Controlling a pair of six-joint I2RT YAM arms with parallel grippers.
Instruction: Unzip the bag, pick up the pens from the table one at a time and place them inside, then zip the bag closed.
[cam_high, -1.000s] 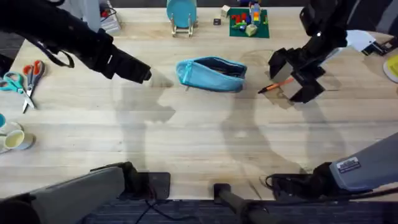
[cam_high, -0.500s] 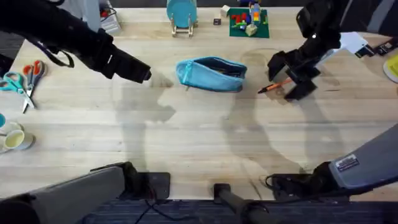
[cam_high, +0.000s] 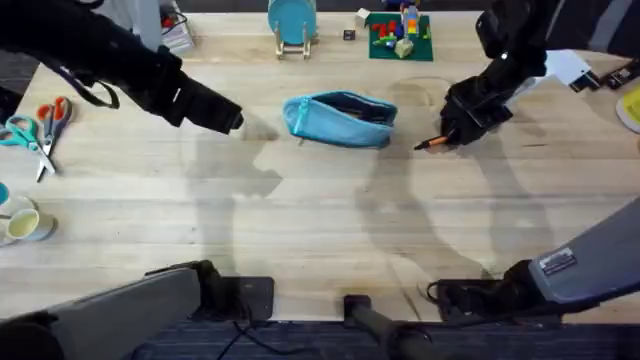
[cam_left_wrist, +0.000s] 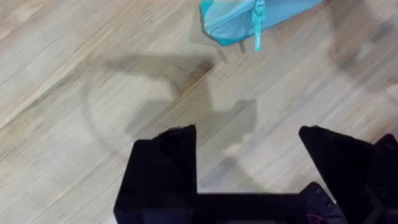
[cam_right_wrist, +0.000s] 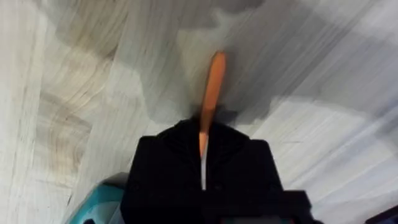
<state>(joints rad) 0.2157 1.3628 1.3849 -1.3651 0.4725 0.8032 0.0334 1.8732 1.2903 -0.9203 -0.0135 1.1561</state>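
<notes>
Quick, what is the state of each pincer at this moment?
Left pincer: open, holding nothing, above the table near the bag.
Right pincer: closed on the pen.

The light blue bag (cam_high: 340, 119) is lying on its side near the middle back of the table (cam_high: 300, 220), and its zipper is sitting open along the top with the teal pull tab (cam_left_wrist: 257, 25) hanging at one end. The thin orange pen (cam_high: 437, 141) is held in the right pincer just to the right of the bag, black tip pointing toward it
</notes>
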